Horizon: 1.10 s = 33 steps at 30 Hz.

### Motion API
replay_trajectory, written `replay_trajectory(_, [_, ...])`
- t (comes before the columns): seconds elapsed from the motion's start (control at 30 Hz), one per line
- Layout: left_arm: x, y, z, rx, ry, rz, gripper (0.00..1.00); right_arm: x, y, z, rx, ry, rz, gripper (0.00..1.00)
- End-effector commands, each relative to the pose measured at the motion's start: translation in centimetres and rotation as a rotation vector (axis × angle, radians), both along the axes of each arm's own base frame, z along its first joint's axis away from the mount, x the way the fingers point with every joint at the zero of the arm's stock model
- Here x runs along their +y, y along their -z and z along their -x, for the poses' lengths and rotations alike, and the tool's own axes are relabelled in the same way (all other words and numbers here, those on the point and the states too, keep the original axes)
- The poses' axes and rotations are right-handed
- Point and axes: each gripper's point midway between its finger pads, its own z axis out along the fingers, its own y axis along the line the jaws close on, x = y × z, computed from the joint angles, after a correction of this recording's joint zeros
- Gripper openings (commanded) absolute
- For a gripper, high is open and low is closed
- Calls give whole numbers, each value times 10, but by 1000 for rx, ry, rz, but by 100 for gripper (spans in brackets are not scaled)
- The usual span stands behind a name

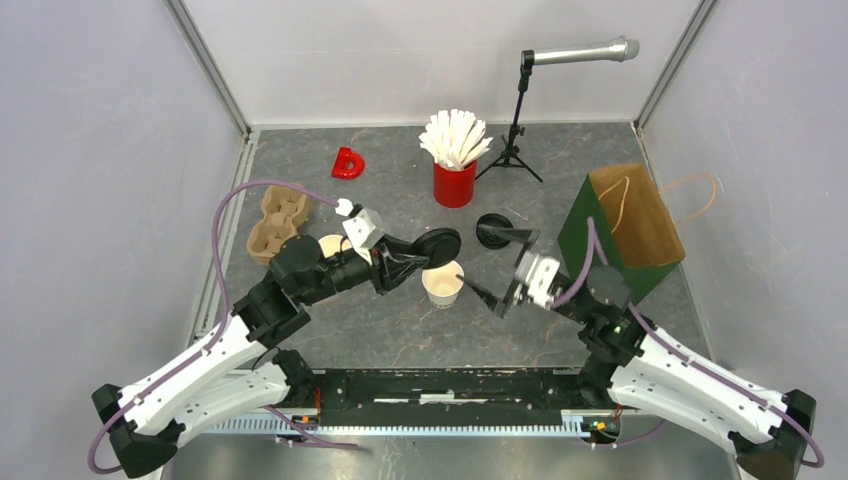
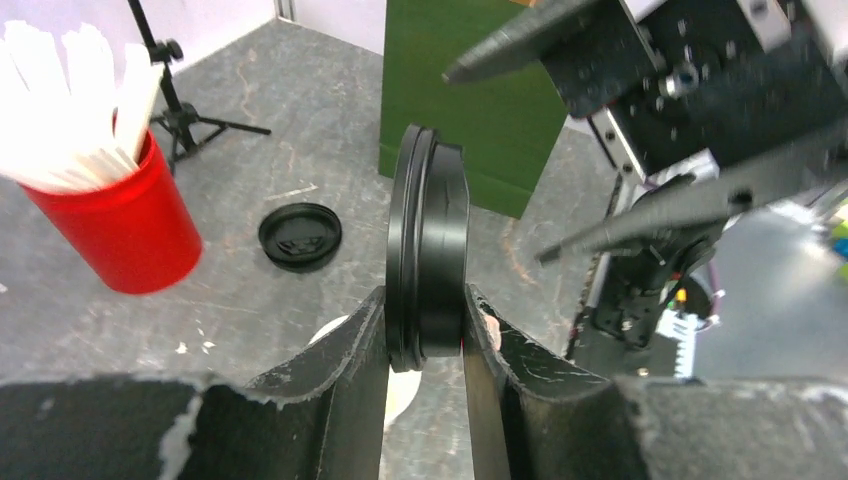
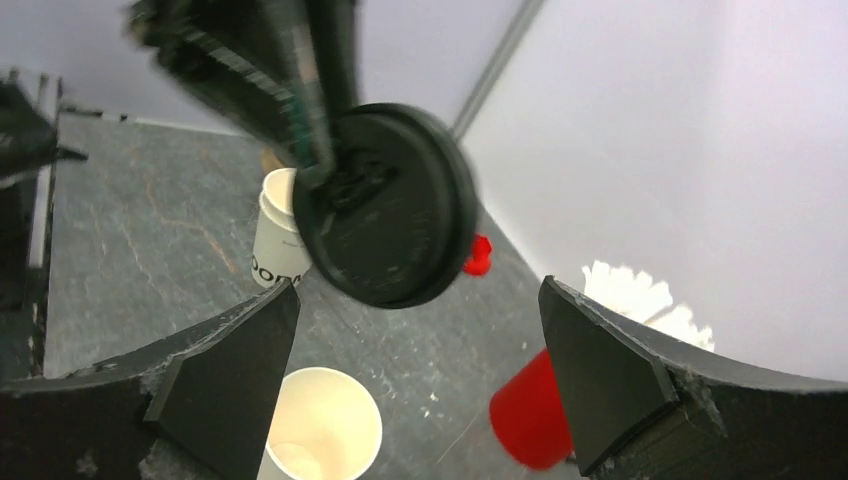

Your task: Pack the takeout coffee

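Note:
A round black lid (image 1: 440, 243) is held on edge by my left gripper (image 2: 425, 330), which is shut on its rim (image 2: 425, 250). It hangs well above an open white paper cup (image 1: 442, 285) with a cream inside (image 3: 318, 430). A second white cup (image 1: 333, 245) stands behind the left arm, partly hidden (image 3: 275, 235). Another black lid (image 1: 493, 229) lies flat on the table (image 2: 300, 237). My right gripper (image 1: 487, 266) is open to the right of the cup, nothing between its fingers (image 3: 420, 340). The held lid (image 3: 390, 205) is in front of it.
A brown pulp carrier (image 1: 278, 222) lies at the left. A red cup of white sticks (image 1: 455, 170) stands at the back middle, with a microphone stand (image 1: 515, 130) beside it. A green and brown paper bag (image 1: 625, 225) stands open at the right. A red letter block (image 1: 348, 162) lies at the back.

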Motion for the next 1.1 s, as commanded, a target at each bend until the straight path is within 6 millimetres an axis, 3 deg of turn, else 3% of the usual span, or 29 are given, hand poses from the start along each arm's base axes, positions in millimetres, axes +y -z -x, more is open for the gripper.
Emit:
replay_trajectory(0.0, [4,-17,0,175,-69,175,39,4,-33,36,-472,-105,-41,98])
replay_trajectory(0.3, [7,-11,0,325,-116,195,38,22,-18,26,-523,-48,69,98])
replay_trajectory(0.4, [6,-6,-1,324,-117,181,32,26,-13,19,-480,-16,71,98])
replay_trajectory(0.5, [15,9,-12,325,-204,106,34,22,-8,9,-368,41,17,98])
replay_trajectory(0.6, [39,40,-30,360,-382,-20,47,14,0,-3,-172,108,-53,96])
replay_trajectory(0.67, [62,60,-40,399,-529,-119,48,13,11,-8,-32,128,-56,95])
replay_trajectory(0.73, [81,77,-43,457,-642,-196,49,15,22,-10,92,137,-54,92])
replay_trajectory(0.83, [92,103,-36,553,-711,-263,58,17,39,-8,225,136,-38,90])
replay_trajectory(0.93, [118,129,-35,657,-916,-211,61,12,50,-8,307,159,-52,88])
replay_trajectory(0.97, [125,137,-34,688,-972,-176,67,9,53,-8,329,174,-57,88])
replay_trajectory(1.03, [143,159,-28,761,-1098,-125,90,1,58,-12,361,219,-63,90])
replay_trajectory(1.07, [150,168,-24,785,-1141,-126,97,-2,60,-12,398,237,-80,91])
